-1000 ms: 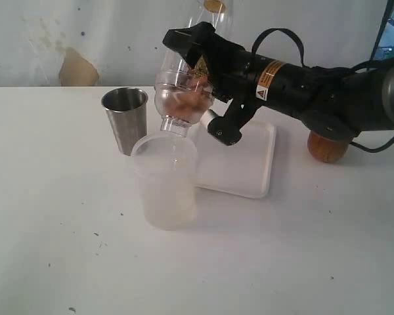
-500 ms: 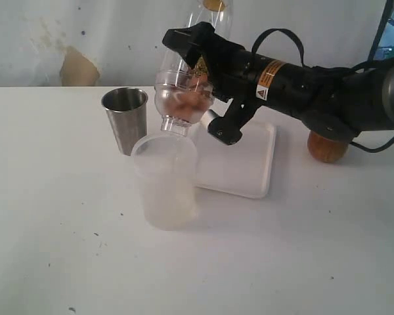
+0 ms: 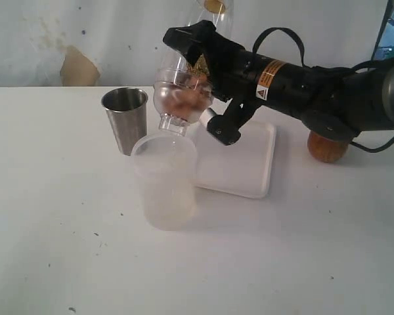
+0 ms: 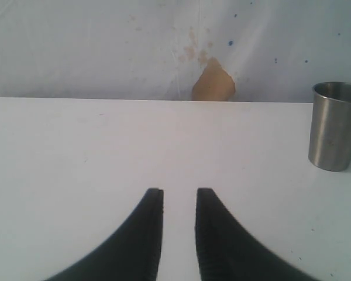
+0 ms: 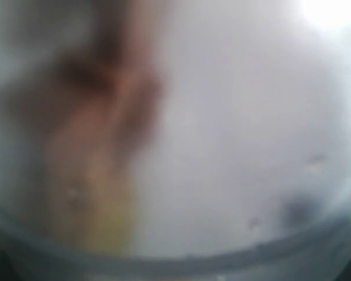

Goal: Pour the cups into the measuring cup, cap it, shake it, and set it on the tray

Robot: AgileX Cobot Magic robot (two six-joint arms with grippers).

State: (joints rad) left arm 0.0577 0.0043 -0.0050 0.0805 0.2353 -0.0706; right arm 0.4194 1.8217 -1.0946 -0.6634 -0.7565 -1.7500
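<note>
Exterior view: the right arm (image 3: 315,92), black, comes in from the right edge and reaches across the middle of the frame. Its tool (image 3: 202,82) is clamped on the measuring cup (image 3: 180,95), a clear vessel held up in the air at the upper centre, tilted with its narrow end down. Reddish-brown bits lie inside it near that lower end. The narrow end hangs just over the rim of the frosted cup (image 3: 165,187), which stands upright on the white desk (image 3: 282,249) at the centre; whether the two touch I cannot tell. The steel tumbler (image 3: 125,119) stands upright just behind and left of the frosted cup. The tray (image 3: 244,172) lies flat just right of the frosted cup, under the arm, with nothing on the part that shows. The wooden cup (image 3: 327,148) stands at the right, partly hidden behind the arm.

Left wrist view: the left tool (image 4: 179,194) fills the lower middle, its two black fingers (image 4: 141,240) a narrow gap apart with nothing between them, only bare desk. The tumbler stands at the right edge, well apart from the tool. A brown patch (image 4: 213,82) marks the wall (image 4: 76,47) behind.

Right wrist view: all is blurred. A clear curved wall, the measuring cup's, fills the frame, with a reddish-brown smear at the left. The tool's dark fingers show only at the two bottom corners.
</note>
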